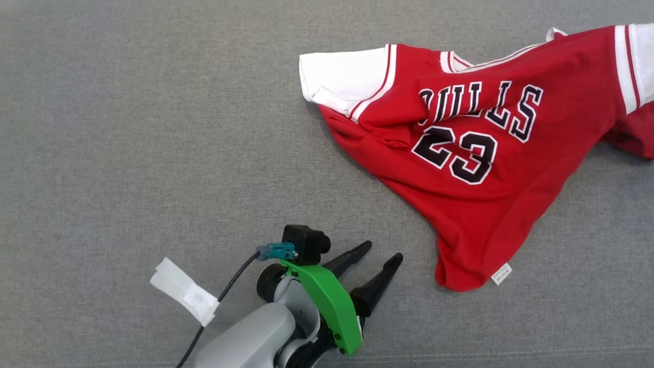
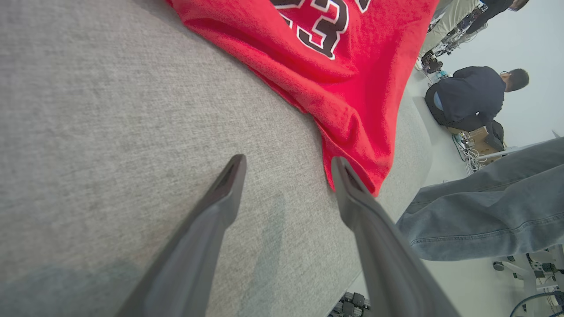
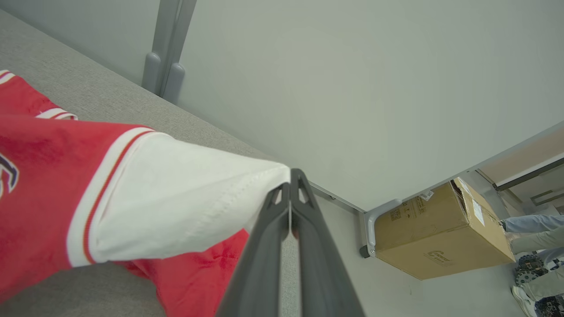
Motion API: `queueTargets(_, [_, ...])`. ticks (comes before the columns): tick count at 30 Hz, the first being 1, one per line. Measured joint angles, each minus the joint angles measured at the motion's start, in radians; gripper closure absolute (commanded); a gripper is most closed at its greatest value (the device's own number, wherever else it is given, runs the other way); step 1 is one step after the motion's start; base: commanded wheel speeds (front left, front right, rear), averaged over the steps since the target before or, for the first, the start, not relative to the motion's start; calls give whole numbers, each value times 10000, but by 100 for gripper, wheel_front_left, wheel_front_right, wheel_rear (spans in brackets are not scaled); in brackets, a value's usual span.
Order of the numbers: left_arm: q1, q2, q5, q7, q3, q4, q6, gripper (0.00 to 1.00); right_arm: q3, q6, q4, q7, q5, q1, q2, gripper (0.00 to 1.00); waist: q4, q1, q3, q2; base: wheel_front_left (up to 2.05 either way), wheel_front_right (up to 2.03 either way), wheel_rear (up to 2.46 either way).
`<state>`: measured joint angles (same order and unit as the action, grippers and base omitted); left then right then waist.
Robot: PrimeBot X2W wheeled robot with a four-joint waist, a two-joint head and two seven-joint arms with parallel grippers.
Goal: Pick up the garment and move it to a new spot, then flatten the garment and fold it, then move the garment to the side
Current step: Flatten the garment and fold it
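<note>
Found the jersey (image 1: 475,204) rumpled on the grey counter (image 1: 153,128), toward two o'clock in the head view, number side up. Saw the flat sleeve (image 1: 342,76) resting at twelve o'clock and the red body drawn out toward three o'clock, past the frame edge. Traced that pull, in the right wrist view, to the right hand (image 3: 291,180): fingers pressed together on the tip of the pinched sleeve (image 3: 176,207), seemingly holding it up off the counter. Marked the hem corner (image 1: 452,278), with its small white label (image 1: 501,273), at five o'clock of the jersey.

Placed the left hand (image 1: 380,250) at six o'clock in the head view, fingers spread wide, gripping nothing, with the hem corner near at its three o'clock but apart from it. Could not tell from the left wrist view whether the fingertip at one o'clock brushed the cloth.

Beyond the counter, noticed a cardboard box (image 3: 440,229) on the floor, a seated person (image 2: 473,94), and a leg in jeans (image 2: 484,207) close by.

Judged the pick-up to be the step in hand, with one hold of two made. Reckoned the next move to call for sliding the left hand toward three o'clock, straddling the hem corner and closing on cloth alone, then lifting with both. Counted flattening, folding and setting aside as not yet done.
</note>
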<state>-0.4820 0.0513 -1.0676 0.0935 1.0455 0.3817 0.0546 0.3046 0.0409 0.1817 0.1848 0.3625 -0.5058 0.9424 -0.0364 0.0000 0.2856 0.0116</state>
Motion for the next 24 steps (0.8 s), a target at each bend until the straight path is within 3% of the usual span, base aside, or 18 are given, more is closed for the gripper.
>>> queueTargets(10, [-332,-6,201,-198,759,79,433,0,63,-4,-303,-228,-13,-170,-165,100,260,0,635,0,0,0,0])
queueTargets(19, [-174,-12,-1710,-698,1244,-1227,554,0,151,-4,-291,-336,-29,-181,-192,100,239,0,647,0,0,0,0])
queueTargets(24, [-233,-6,-1582,-518,1058,-955,339,0,274,12,-493,-341,-29,-249,-311,100,306,0,708,0,0,0,0])
